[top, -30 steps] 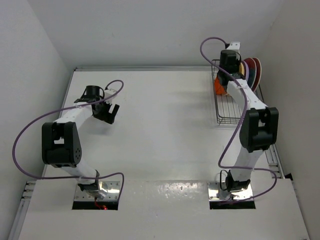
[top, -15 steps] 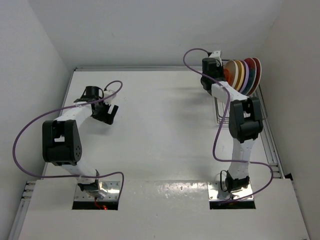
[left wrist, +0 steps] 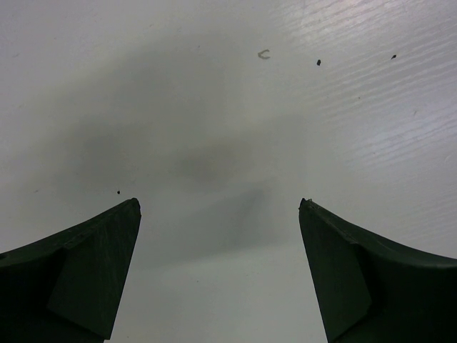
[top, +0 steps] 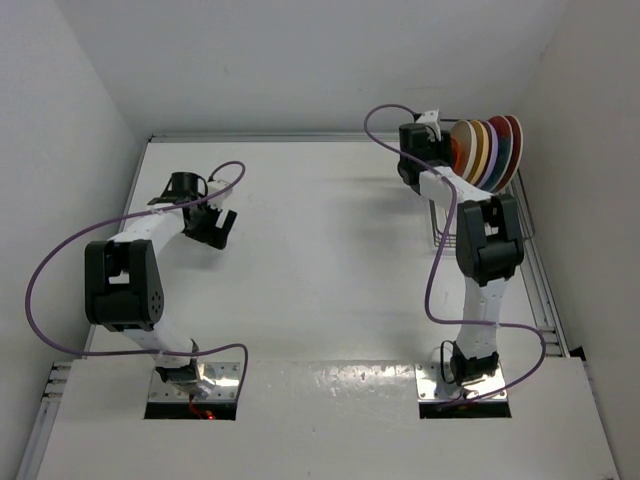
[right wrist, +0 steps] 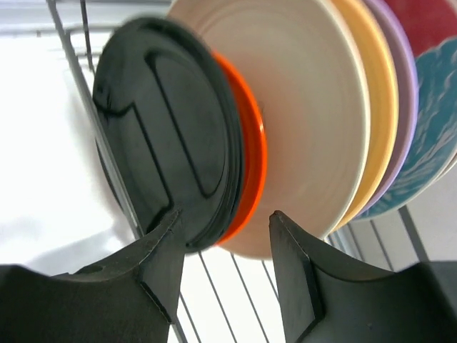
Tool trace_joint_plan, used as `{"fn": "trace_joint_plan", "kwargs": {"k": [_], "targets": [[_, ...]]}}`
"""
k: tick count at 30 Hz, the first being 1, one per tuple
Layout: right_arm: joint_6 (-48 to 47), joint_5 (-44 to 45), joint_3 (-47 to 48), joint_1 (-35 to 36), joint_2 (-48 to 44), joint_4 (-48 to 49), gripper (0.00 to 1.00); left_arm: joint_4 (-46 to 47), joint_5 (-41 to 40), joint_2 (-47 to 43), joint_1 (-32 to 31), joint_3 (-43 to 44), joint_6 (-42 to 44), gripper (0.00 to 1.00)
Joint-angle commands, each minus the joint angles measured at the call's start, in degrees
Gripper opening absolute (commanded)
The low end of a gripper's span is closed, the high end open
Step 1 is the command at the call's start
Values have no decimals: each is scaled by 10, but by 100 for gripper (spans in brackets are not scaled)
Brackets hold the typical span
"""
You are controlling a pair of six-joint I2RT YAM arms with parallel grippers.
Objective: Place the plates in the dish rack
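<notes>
My right tool (right wrist: 225,229), open like the left tool (left wrist: 219,207), sits near the rim of the black plate (right wrist: 157,128); a crooked retreat could tip it off the dish rack (right wrist: 71,43).

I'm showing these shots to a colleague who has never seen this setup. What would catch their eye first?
A bright fan of coloured plates stands on edge in the dish rack at the table's far right corner. The right gripper is open right at the rim of the black plate fronting that row. On the left, the left gripper hangs open over bare tabletop.
</notes>
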Motion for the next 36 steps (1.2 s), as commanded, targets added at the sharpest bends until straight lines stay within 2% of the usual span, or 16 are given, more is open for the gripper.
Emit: {"fn": "trace_joint_plan", "kwargs": {"k": [1,6,8,9,10,12,13,14,15,16,17,19,26,30,36], "targets": [[21,-2,-15,1,-47,4,50,4,2,-1,5,18,-3,97],[1,-28,-22,2,-99,20,50,4,2,-6,5,18,-3,97],[5,-39,-22,3,-124,15,58,4,2,-12,5,18,-3,97],[12,-50,-28,2,-134,7,62,4,2,-12,5,18,-3,97],[18,-54,-36,1,-169,2,74,-1,-3,-18,5,18,-3,97],[40,-96,-54,-5,-199,-36,89,-2,-3,-24,5,18,-3,97],[83,-184,-68,-11,-251,-53,100,-2,-10,-30,5,18,-3,97],[98,-223,-85,-37,-269,-86,100,-2,-15,-30,5,18,-3,97],[114,-358,-94,-48,-285,-113,100,-2,-15,-35,5,18,-3,97],[148,-401,-139,-60,-346,-125,100,-2,-22,-40,5,18,-3,97],[158,-438,-158,-91,-365,-137,100,-2,-27,-40,5,18,-3,97],[178,-515,-226,-106,-455,-144,100,-2,-32,-46,5,18,-3,98],[250,-532,-486,-142,-704,-212,100,-7,-43,-75,0,18,3,100],[333,-525,-541,-142,-779,-312,100,-13,-48,-97,0,18,8,100],[361,-529,-569,-142,-876,-420,100,-37,-54,-141,0,5,18,100]]}}
